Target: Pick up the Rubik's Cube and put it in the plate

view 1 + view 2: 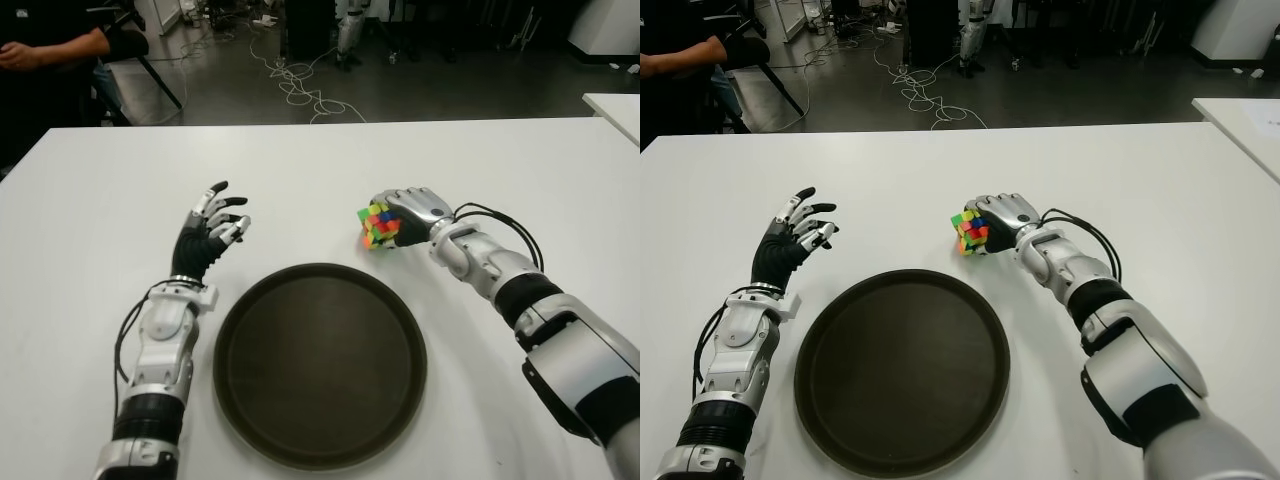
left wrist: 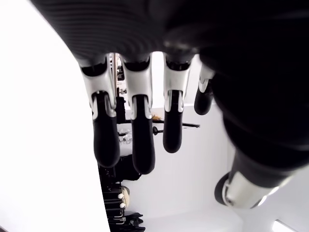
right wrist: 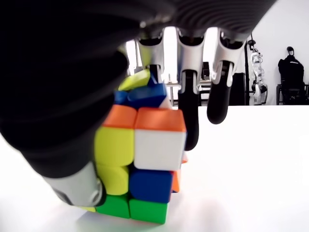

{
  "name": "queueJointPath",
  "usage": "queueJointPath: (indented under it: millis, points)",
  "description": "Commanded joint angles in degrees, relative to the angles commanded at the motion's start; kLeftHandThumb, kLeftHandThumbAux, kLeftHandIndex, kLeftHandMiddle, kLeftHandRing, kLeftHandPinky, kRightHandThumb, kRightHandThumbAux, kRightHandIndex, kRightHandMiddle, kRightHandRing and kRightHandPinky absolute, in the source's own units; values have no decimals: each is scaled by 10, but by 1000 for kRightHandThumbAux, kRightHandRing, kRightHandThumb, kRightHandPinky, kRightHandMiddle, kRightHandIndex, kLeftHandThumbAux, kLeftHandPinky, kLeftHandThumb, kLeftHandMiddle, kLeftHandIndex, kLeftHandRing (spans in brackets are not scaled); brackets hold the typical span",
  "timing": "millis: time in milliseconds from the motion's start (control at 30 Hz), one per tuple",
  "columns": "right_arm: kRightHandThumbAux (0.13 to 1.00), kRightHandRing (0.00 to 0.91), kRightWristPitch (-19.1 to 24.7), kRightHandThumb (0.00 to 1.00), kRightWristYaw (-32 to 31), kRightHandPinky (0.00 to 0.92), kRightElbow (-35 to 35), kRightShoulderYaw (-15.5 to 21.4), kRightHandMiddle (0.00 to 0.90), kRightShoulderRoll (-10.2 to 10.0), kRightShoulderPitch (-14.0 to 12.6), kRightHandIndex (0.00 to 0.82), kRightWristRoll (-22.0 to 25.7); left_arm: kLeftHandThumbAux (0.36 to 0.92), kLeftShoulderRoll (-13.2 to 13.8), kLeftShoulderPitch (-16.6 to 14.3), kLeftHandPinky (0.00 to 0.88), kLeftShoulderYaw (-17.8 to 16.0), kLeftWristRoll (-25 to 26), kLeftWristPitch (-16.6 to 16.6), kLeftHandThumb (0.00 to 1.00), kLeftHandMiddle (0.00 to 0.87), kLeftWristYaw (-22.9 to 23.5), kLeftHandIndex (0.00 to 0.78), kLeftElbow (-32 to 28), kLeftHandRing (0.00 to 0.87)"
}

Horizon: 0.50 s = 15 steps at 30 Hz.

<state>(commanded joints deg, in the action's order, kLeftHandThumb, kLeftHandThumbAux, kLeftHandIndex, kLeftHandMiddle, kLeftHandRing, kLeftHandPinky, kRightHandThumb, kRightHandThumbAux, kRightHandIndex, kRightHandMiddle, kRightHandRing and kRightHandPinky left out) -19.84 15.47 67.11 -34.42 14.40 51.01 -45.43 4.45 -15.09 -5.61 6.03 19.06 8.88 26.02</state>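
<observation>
**Cube in hand, plate one short swing away**

The Rubik's Cube (image 1: 378, 224) sits against the palm of the robot's right hand (image 1: 412, 214), low on the white table (image 1: 500, 160). The right wrist view shows the thumb pressed to one face and the fingers (image 3: 190, 121) curled down over the far side, so the hand looks clamped on the cube. Its green bottom row appears to be at or just above the tabletop; whether it has lifted clear cannot be told. The cube's layers are slightly twisted out of line, so the grip bears on uneven faces.

From this hand, the round dark plate (image 1: 320, 365) lies toward the robot's body and a little across to its left, with its far rim near the cube but not touching it. That direction is what the coming move appears to turn on: a lift, then a pull back and inward to bring the cube over the rim. The cube has no long axis to align, and the right hand is plainly the nearer one.

The left hand (image 1: 212, 232) hovers beside the plate on its other side, fingers spread and holding nothing. A seated person (image 1: 40, 50) is partly visible beyond the table's far corner.
</observation>
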Motion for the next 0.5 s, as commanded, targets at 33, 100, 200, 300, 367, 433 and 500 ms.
queueJointPath:
  millis: [33,100,200,300,367,433,500]
  points:
    - [738,554,0,678,1,535,0,0,555,0,0,420,0,699,0,0,505,0,1,0,461,290,0,108,0,401]
    - [738,553,1,678,5,533,2,0,553,0,0,420,0,699,0,0,504,0,2,0,459,289,1,108,0,401]
    - [739,551,2,678,9,536,4,1,549,-1,0,420,0,698,0,-1,502,-1,2,0,454,290,1,108,2,400]
    - [739,550,2,678,12,538,6,2,548,-2,0,420,1,698,0,-1,501,-1,2,0,450,292,0,108,2,400]
    - [739,549,1,678,15,537,7,3,547,-3,0,420,2,699,1,-1,500,-1,1,-1,448,292,0,107,2,399]
    - [738,545,-1,679,17,534,8,4,542,-3,0,421,3,702,1,-1,496,0,1,-1,445,292,0,104,3,398]
    - [738,540,-2,679,19,530,8,5,536,-3,0,420,3,708,1,-1,496,0,0,0,442,294,0,103,3,396]
